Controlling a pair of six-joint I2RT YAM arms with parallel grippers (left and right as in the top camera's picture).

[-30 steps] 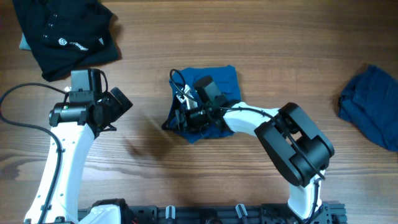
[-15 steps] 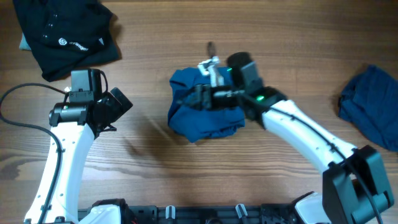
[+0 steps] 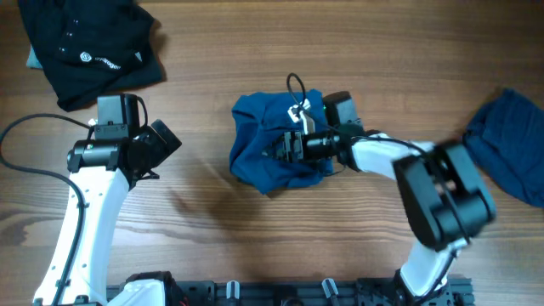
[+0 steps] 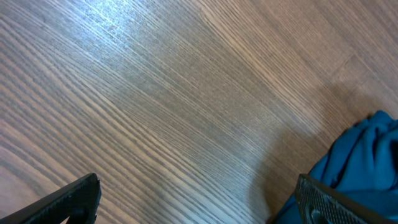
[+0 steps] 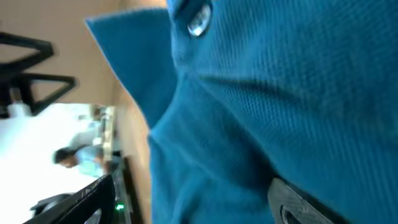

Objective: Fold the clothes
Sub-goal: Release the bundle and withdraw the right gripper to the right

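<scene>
The right arm (image 3: 442,200) has folded back toward the lower right, and the right gripper (image 3: 287,146) now sits on the middle of the bunched blue T-shirt (image 3: 255,163) at the centre of the frame. Cloth fills its wrist view, so I cannot tell if it grips. The left gripper (image 3: 163,141) hangs released at the left, and a darker blue garment (image 3: 510,140) lies at the right edge.

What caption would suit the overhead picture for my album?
Right end effector on a bunched blue garment; left end effector open, apart from it.
</scene>
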